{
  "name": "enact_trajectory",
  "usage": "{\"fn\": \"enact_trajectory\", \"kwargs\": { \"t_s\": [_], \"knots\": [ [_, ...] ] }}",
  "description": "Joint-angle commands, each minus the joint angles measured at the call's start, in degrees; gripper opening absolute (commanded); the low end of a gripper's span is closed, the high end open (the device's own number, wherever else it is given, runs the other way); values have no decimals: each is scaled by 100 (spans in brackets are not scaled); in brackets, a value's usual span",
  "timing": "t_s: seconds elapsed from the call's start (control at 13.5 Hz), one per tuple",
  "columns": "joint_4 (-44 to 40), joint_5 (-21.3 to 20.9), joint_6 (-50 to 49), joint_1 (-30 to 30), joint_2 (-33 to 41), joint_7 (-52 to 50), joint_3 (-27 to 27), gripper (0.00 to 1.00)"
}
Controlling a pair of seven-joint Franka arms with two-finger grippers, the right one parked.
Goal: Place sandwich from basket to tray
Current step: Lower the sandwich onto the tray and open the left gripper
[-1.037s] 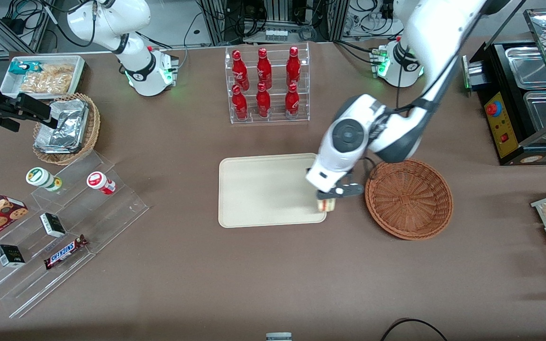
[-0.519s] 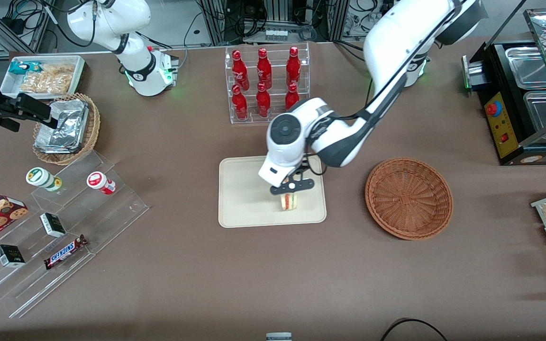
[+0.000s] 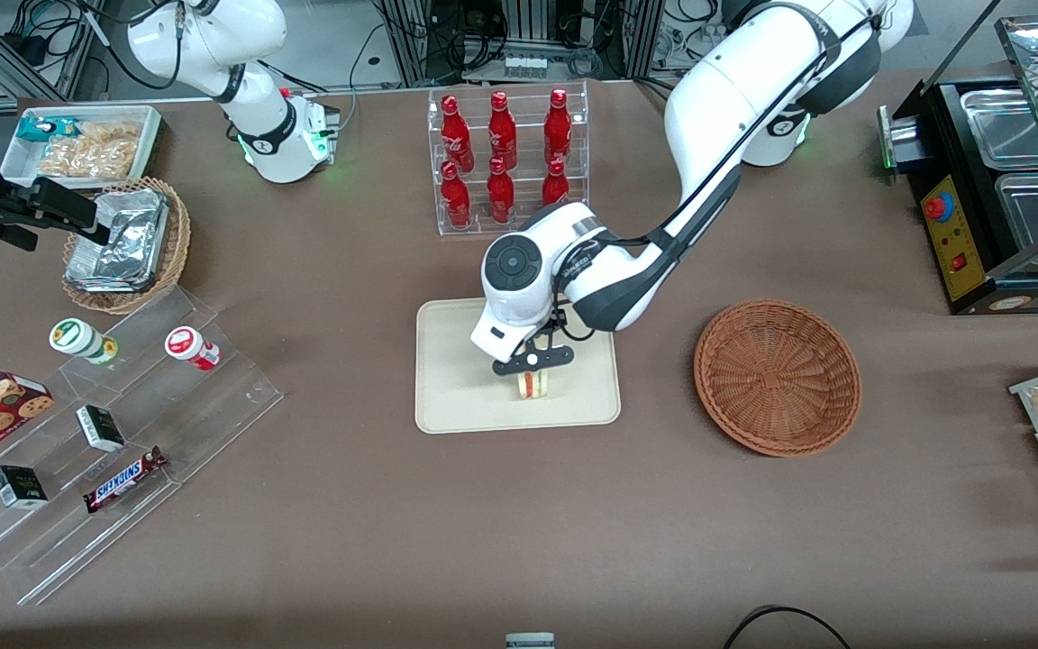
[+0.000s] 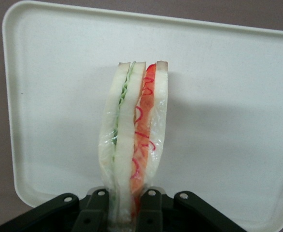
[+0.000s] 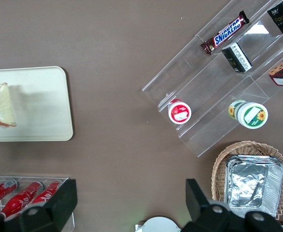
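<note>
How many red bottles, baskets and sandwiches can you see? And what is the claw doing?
Red bottles: 6
Baskets: 2, the reddish-brown basket and the tan basket with foil packs
Sandwich: 1
Total: 9
The claw is shut on the sandwich, over the tray.

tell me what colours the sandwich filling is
Green on one side, red and orange on the other, between white bread; the sandwich in the gripper shows best in the left wrist view.

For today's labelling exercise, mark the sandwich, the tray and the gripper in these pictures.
sandwich (image 4: 132,140), left wrist view, on its cut side.
tray (image 3: 447,361), front view, on bare floor.
gripper (image 3: 532,359), front view, midway between fingertips, shut on the sandwich over the tray.
</note>
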State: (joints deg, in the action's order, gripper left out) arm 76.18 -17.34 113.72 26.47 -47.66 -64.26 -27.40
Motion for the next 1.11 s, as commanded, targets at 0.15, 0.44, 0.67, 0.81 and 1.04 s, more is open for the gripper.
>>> {"fn": "enact_trajectory", "kwargs": {
  "t_s": [0.15, 0.44, 0.67, 0.81, 1.04],
  "knots": [
    [-367, -86, -131, 236, -332, -166, 24, 2],
    [-332, -33, -17, 218, -359, -235, 24, 99],
    [-340, -15, -78, 218, -122, -631, 24, 100],
    [-323, 2, -165, 131, 193, -588, 33, 100],
    [-297, -33, -674, -96, 633, -527, 33, 100]
  ]
}}
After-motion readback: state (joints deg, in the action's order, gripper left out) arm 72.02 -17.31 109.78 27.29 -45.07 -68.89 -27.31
